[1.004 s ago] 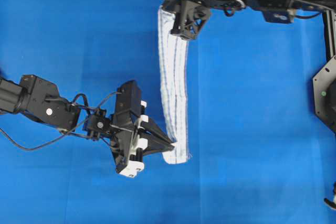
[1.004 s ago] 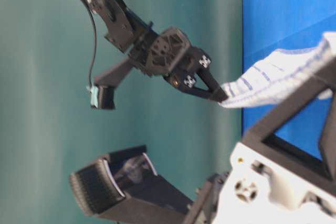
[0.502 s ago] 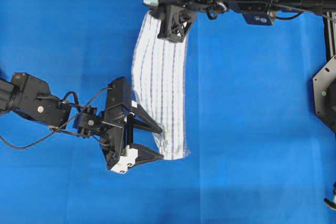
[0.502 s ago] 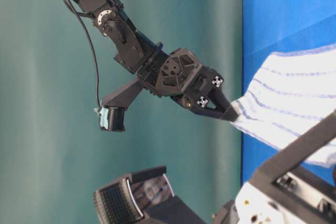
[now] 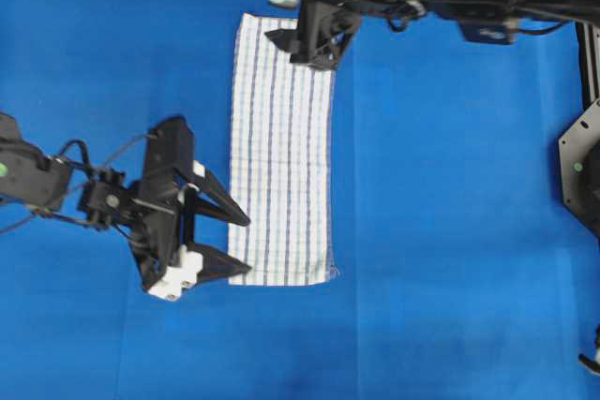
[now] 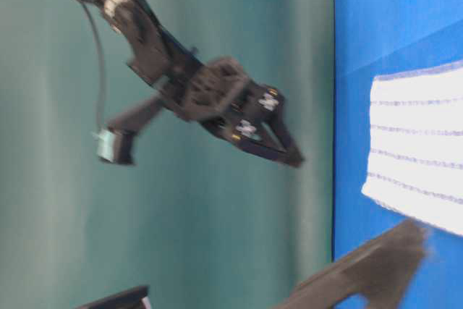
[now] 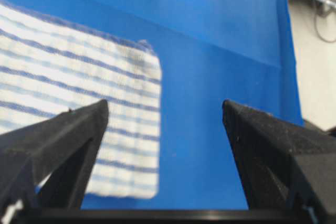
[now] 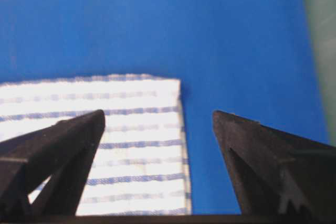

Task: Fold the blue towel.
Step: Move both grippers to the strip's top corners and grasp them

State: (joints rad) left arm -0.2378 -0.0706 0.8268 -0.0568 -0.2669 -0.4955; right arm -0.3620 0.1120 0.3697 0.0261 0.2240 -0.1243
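The blue towel [image 5: 281, 156], white with thin blue stripes, lies flat as a long rectangle on the blue table covering. My left gripper [image 5: 246, 246] stands open just left of the towel's near left corner and holds nothing. In the left wrist view the towel's corner [image 7: 79, 93] shows between and under the spread fingers [image 7: 68, 140]. My right gripper [image 5: 295, 51] hangs open over the towel's far edge, also with nothing in it. The right wrist view shows the towel's [image 8: 131, 129] far corner below the open gripper [image 8: 157, 116]. The table-level view shows the right gripper [image 6: 286, 151] clear of the towel [image 6: 419, 150].
The blue table covering [image 5: 450, 231] spreads all round the towel. A black arm base [image 5: 581, 166] stands at the right edge. Behind the table is a teal backdrop [image 6: 217, 251]. The table's edge and grey floor [image 7: 312, 51] show in the left wrist view.
Both grippers have opened and let go of the towel, which has dropped and now lies spread flat. The left gripper has drawn back to the left. The right gripper has stayed at about the same height.
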